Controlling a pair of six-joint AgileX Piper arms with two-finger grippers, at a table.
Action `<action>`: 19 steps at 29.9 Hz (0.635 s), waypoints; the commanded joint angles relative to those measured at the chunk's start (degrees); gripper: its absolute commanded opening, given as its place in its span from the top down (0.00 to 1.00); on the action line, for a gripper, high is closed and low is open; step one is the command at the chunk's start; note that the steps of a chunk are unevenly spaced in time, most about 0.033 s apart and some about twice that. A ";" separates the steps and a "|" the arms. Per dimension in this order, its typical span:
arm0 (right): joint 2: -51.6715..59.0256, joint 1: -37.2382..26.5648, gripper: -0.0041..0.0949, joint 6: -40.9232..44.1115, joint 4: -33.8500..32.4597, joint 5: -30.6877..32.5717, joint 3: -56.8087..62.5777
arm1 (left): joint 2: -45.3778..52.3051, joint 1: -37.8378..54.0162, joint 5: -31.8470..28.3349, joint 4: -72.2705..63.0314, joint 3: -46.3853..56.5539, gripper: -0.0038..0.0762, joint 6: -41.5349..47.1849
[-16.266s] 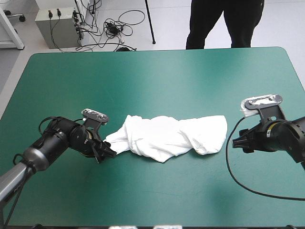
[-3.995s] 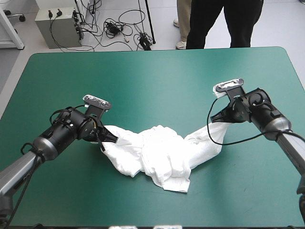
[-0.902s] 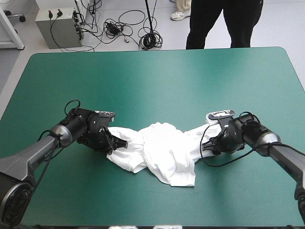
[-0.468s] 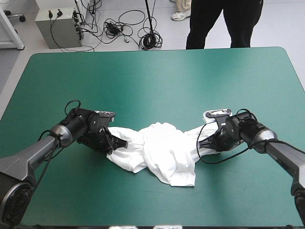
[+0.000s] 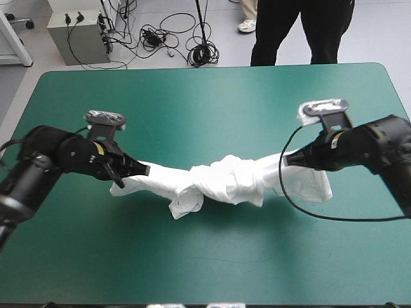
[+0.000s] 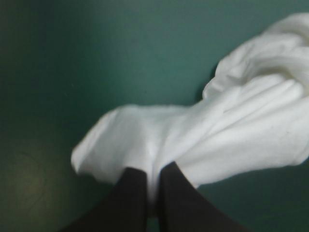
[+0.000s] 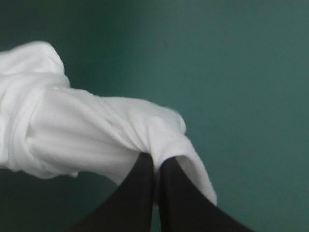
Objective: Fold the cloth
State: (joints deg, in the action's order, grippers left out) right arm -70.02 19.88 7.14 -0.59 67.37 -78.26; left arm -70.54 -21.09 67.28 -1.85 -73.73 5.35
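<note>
From the near side in the high view, I see first the white short-sleeved fabric T-shirt point(image 5: 225, 183). It is pulled into a long twisted band across the middle of the table with the teal-green cover point(image 5: 212, 96). A thick bunch sits at the centre of the band, and one lobe of it drops toward the near edge. I cannot tell if this bunch rests on the cover.

The left gripper point(image 5: 144, 171) is at the left end of the band and the right gripper point(image 5: 286, 160) is at the right end. A loose flap hangs beside the right gripper, on its near side.

The high view does not show the gap at the fingertips, but the wrist views do. In each of them the two black fingers point(image 6: 130, 193) are almost together, with only a thin fold of white fabric pinched between them. So both grippers are clamped on the shirt. From each pinch the fabric fans out ahead of the gripper. Neither wrist view shows the other gripper.

Beyond the band, the cover goes on to the far edge.
</note>
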 commanded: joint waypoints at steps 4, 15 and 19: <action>6.08 -0.27 0.98 0.34 0.59 -0.56 -21.73 | 7.92 -0.05 1.69 -1.84 -19.91 0.96 -0.92; 6.12 -0.27 0.97 -3.10 7.36 -1.58 -40.87 | 8.09 -0.05 4.04 -6.39 -40.91 0.96 -4.51; 6.60 -0.27 0.97 -3.93 10.72 1.19 -41.84 | 8.36 -0.05 6.58 -11.00 -41.35 0.96 -5.94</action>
State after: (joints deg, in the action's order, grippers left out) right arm -64.23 19.88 4.21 8.04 70.97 -118.43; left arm -62.63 -21.09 71.88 -9.42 -113.71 0.00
